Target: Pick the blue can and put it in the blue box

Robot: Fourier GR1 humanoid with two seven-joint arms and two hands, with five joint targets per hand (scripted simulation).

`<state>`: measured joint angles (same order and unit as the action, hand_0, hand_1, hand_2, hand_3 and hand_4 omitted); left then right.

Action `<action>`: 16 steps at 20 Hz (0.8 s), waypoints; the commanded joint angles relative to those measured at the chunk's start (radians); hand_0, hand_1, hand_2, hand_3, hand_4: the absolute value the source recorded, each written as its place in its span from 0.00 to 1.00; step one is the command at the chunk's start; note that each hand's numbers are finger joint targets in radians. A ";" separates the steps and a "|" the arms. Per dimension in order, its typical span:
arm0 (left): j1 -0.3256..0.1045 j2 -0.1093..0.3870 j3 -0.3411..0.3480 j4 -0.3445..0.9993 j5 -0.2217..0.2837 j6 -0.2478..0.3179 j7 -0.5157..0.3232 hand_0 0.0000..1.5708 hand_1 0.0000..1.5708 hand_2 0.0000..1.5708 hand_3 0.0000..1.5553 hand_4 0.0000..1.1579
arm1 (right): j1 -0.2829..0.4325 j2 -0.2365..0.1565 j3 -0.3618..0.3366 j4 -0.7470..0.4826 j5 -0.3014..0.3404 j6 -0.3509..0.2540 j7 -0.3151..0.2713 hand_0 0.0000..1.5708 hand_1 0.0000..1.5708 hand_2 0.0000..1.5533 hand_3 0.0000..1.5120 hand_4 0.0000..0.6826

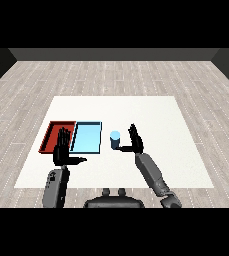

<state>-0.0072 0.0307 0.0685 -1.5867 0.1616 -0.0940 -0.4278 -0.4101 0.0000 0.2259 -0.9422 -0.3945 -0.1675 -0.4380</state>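
We're on the reach: right hand (135, 140) spread wide, just beside the blue can (115, 140), not yet gripping; next we curl round it, lift, carry left to the blue tray (86, 148); left hand (62, 148) idle w/ fingers straight.

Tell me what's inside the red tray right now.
Nothing shows on the red tray's visible floor. The left hand hangs over its right part, hiding that area. The blue can stands outside both trays.
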 commanded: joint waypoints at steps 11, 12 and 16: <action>-0.027 -0.022 -0.015 -0.013 -0.023 0.055 0.029 0.00 0.00 0.00 0.00 0.00 | -0.119 0.000 0.112 0.185 -0.160 -0.029 -0.088 0.00 0.00 0.00 0.00 0.00; -0.030 0.022 0.038 0.123 0.006 -0.030 -0.087 0.00 0.00 0.00 0.00 0.00 | -0.102 0.000 0.175 0.174 -0.196 -0.059 -0.116 0.00 0.00 0.00 0.00 0.00; 0.000 0.006 0.005 0.003 -0.017 0.019 -0.021 0.00 0.00 0.00 0.00 0.00 | -0.193 0.000 0.242 0.267 -0.310 -0.089 -0.140 0.00 0.00 0.00 0.00 0.00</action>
<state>-0.0105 0.0330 0.0778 -1.5412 0.1490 -0.0895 -0.4758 -0.5672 0.0000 0.3775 -0.7101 -0.6149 -0.2047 -0.5486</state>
